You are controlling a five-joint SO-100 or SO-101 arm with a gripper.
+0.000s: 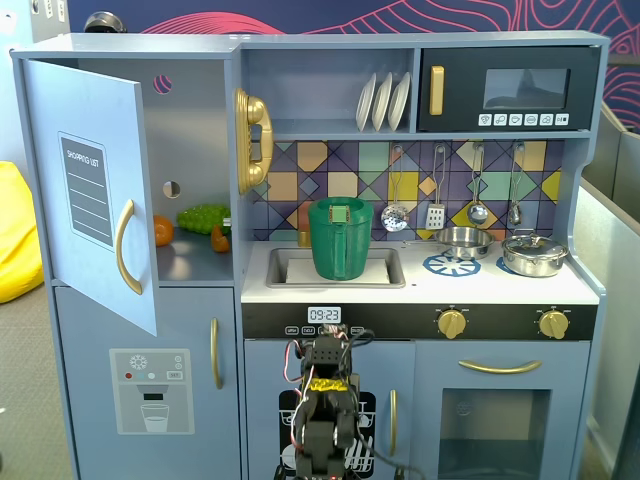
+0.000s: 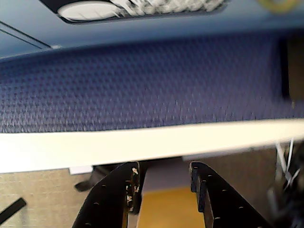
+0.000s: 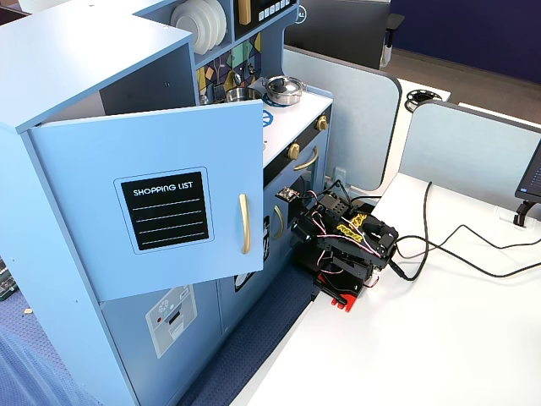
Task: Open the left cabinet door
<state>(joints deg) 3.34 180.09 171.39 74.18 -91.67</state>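
The left cabinet door (image 1: 90, 190), pale blue with a black "SHOPPING LIST" panel and a gold handle (image 1: 122, 247), stands swung open from the toy kitchen. It also shows open in the other fixed view (image 3: 161, 203), with its handle (image 3: 244, 223) facing the arm. My arm (image 1: 325, 420) sits folded low in front of the kitchen, well away from the door, and it also shows on the white table (image 3: 342, 241). In the wrist view my gripper (image 2: 164, 173) has its black fingers apart with nothing between them, over the table edge.
Toy fruit (image 1: 203, 218) lies in the opened compartment. Below it is the dispenser door (image 1: 150, 390). A green pitcher (image 1: 340, 238) stands in the sink and a pot (image 1: 533, 255) on the stove. Cables (image 3: 439, 245) trail over the white table (image 3: 473, 338). Blue carpet (image 2: 142, 80) lies below.
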